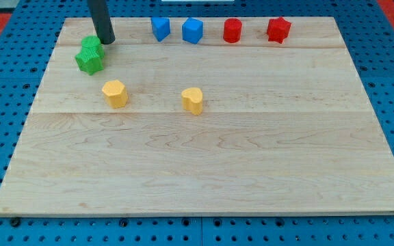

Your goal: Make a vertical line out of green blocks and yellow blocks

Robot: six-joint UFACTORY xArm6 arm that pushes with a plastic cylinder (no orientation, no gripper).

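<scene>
Two bright green blocks (89, 55), knobbly and pressed together, sit near the board's top-left corner, my tip (107, 41) just beside them; it has no jaws. Below lie a yellow block (115, 93) and a yellow heart-shaped block (193, 100), well apart.

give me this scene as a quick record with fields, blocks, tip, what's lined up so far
board: wooden board on a blue pegboard
green blocks: two, touching, at the view's top left
yellow blocks: two, apart, left one below the greens, right one nearer centre
blue blocks: two along the top edge
red blocks: two along the top edge
my tip: just right of the upper green block
line status: greens roughly stacked vertically; yellows not yet in line
</scene>
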